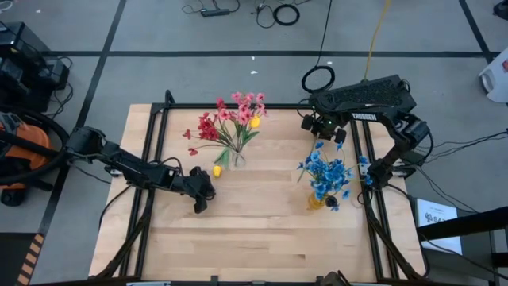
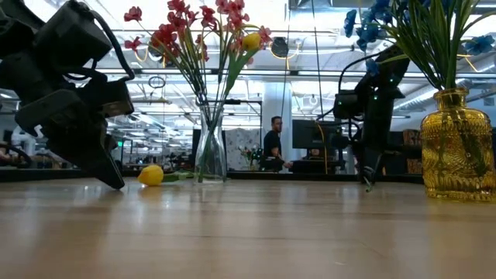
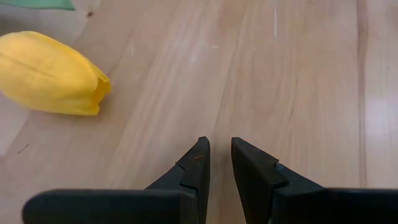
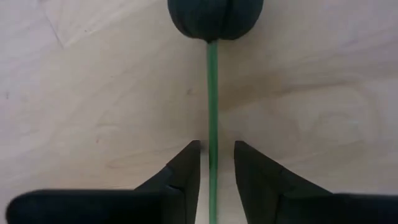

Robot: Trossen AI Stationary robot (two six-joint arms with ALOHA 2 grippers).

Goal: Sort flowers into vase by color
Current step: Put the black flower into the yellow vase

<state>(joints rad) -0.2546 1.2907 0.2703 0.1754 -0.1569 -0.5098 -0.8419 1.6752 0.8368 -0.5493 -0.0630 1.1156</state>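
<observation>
A dark bud (image 4: 214, 18) on a thin green stem lies on the wood, and my right gripper (image 4: 217, 146) stands over the stem, near the table's right edge (image 1: 367, 181), tips down at the tabletop (image 2: 367, 184). A yellow bud (image 3: 50, 74) lies on its side on the table (image 1: 217, 170), beside a clear vase (image 2: 210, 147) that holds red, pink and yellow flowers. An amber vase (image 2: 457, 143) holds the blue flowers (image 1: 327, 173). My left gripper (image 3: 220, 142) is slightly open and hovers low near the yellow bud (image 1: 199, 205), touching nothing. My right gripper has the dark bud's green stem (image 4: 212, 124) between its two fingers, a short way behind the bud. The fingers come from above, pointing down, and close across the stem. The flower lies flat on the table, with the bud ahead of the fingertips.
The clear vase (image 1: 236, 157) stands toward the table's far middle and the amber vase (image 1: 317, 201) right of centre, close to my right gripper. Bare wood fills the near half of the table. A black frame rail (image 1: 357, 159) runs along each side. A person stands far off in the room.
</observation>
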